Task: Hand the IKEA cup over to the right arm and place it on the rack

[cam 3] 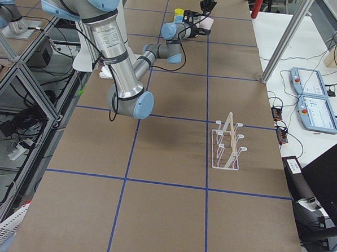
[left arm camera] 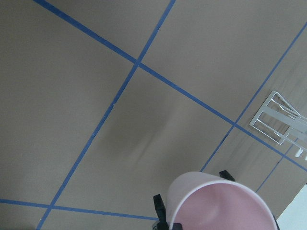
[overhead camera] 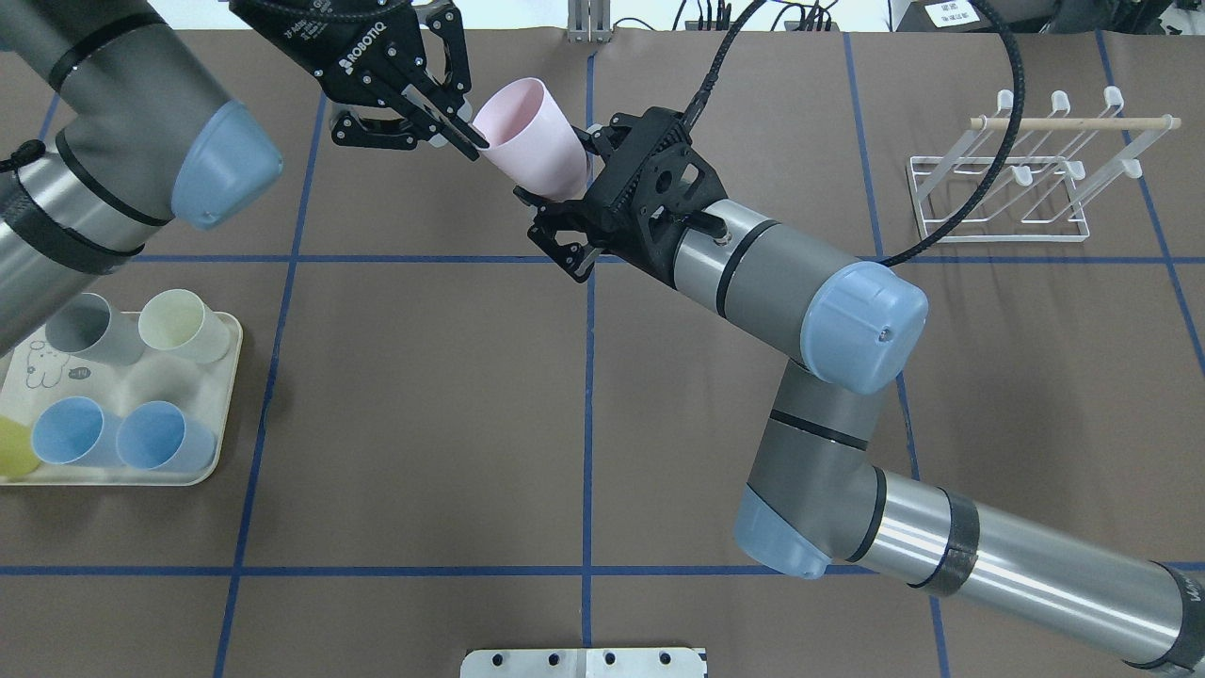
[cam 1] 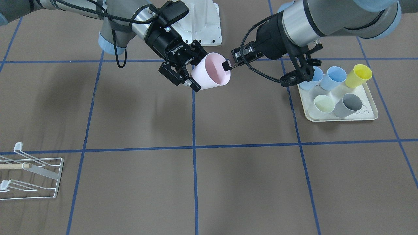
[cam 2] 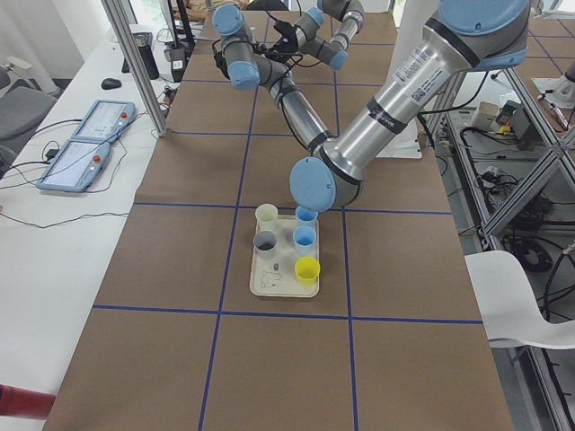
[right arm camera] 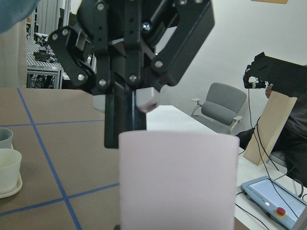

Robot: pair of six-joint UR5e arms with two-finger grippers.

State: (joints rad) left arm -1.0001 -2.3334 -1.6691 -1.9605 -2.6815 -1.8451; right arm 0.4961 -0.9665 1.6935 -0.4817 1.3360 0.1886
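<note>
A pale pink IKEA cup [cam 1: 209, 73] hangs tilted in the air over the table's far middle, also seen as the cup [overhead camera: 532, 137]. My left gripper [cam 1: 227, 65], with slim fingers, is shut on its rim, one finger inside and one outside. The right arm's blocky gripper [cam 1: 199, 70] straddles the cup's base end, its fingers closed against both sides. In the right wrist view the cup [right arm camera: 177, 182] fills the foreground, with the left gripper [right arm camera: 125, 125] behind it. The white wire rack [overhead camera: 1026, 179] with a wooden dowel stands far off on the right side.
A cream tray [cam 1: 339, 119] on the left side holds several cups: blue, yellow, pale green and grey. The left arm's elbow hangs over that tray [overhead camera: 226, 377]. Blue tape lines cross the brown table. The white robot base plate [overhead camera: 584, 662] sits at the near edge.
</note>
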